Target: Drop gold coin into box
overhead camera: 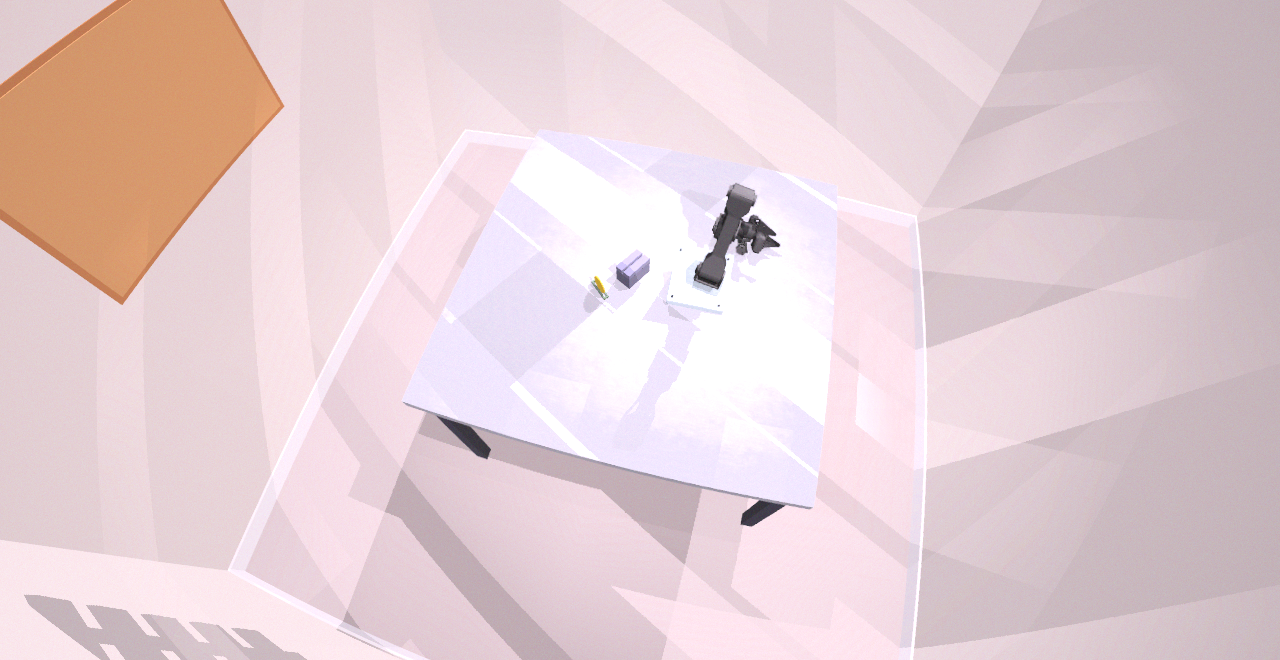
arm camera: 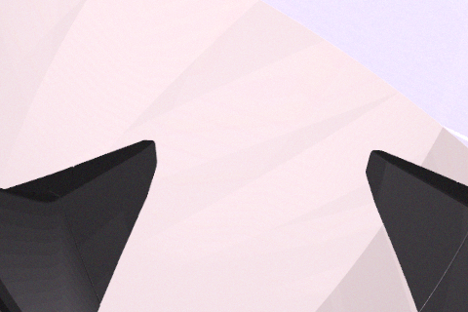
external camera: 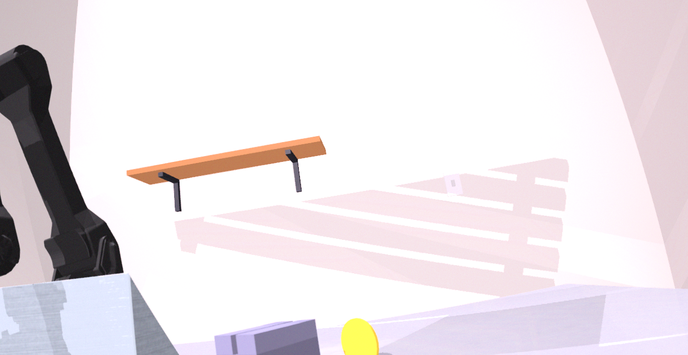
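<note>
Pale room, white table: coin upright, fingers parted

Setting: pink-white walls, slanting light bands. Orange shelf [overhead camera: 134, 119] [external camera: 230, 157] on the wall, well apart from the work.

Table [overhead camera: 501, 298] [external camera: 529, 319] [arm camera: 341, 0]: coin and box both lie well inside its edges. Falling off looks unlikely unless something gets knocked hard.

Arm [overhead camera: 726, 240] [external camera: 43, 160]: folded over its base plate [overhead camera: 682, 300] [external camera: 96, 314]. Must swing round to the coin; best carried high over the box.

Gripper [overhead camera: 773, 233] [arm camera: 263, 158]: fingers wide apart, nothing between them, on the side of the arm away from the coin.

Box [overhead camera: 631, 273] [external camera: 286, 341]: between base plate and coin. Main obstacle for a low approach. Slot [overhead camera: 633, 262] gives little sideways margin; expect a tilted coin to catch on its lips.

Coin [overhead camera: 599, 283] [external camera: 358, 337]: on edge in the holder [overhead camera: 604, 295], near the box, untouched. Judged light, stiff, hard to break, perhaps slippery on its faces. Pinch both flat faces high up, centred, leaving the lower rim free to enter first. Off-centre grip could let it pivot.
</note>
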